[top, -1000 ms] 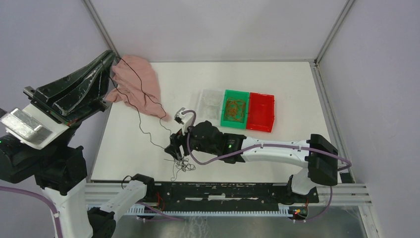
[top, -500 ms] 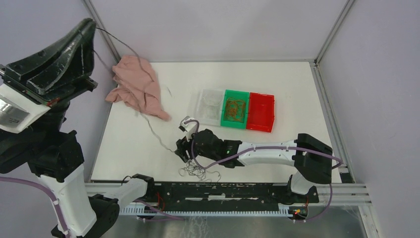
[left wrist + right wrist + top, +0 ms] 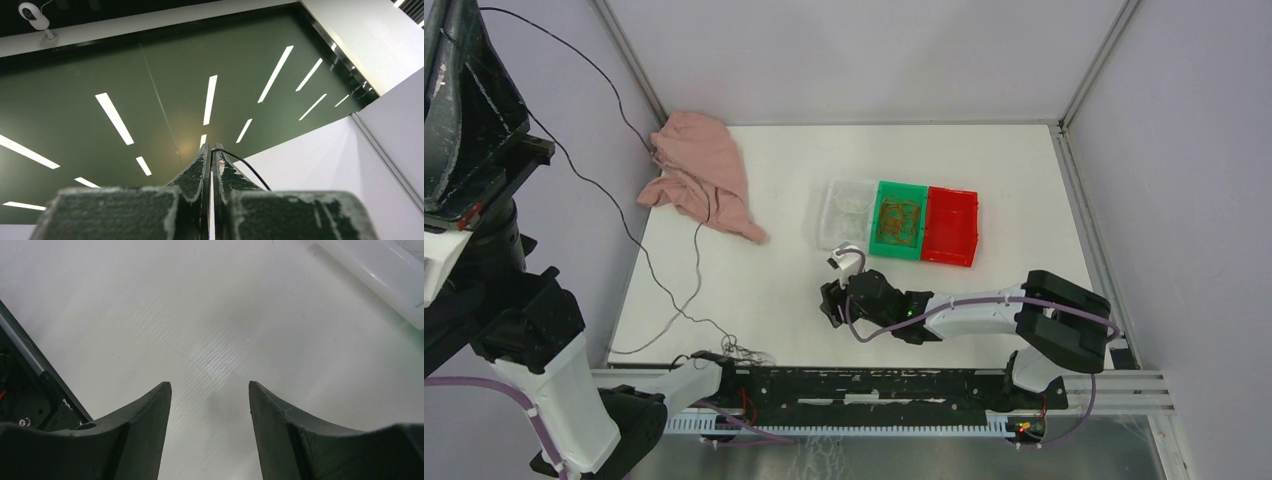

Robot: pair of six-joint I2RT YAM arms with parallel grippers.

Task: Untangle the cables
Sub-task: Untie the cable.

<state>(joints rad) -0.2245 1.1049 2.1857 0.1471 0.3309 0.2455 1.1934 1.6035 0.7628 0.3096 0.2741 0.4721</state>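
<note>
Black and pale hair-thin wires in a small curly wad (image 3: 746,350) lie at the near edge of the white counter (image 3: 984,170), just beside the left arm's base. One long black strand (image 3: 594,187) leads out of the wad, crosses the counter, passes the crumpled pink cloth (image 3: 699,175) and climbs to the left hand (image 3: 212,152). That hand is raised high and clenched on the strand, and its wrist view shows the wire pinched at the fingertips.

The right hand (image 3: 830,300) hangs low over bare counter, well apart from the wad, jaws spread and grasping nothing. Further back, a clear bin (image 3: 844,212), a green bin (image 3: 898,220) with orange wire coiled inside and a red bin (image 3: 951,225) stand in a row.

The step in hand looks like drawing the black strand free of the wad. Next, the right hand probably needs to pin the wad, so that the pull separates it rather than drags it.
</note>
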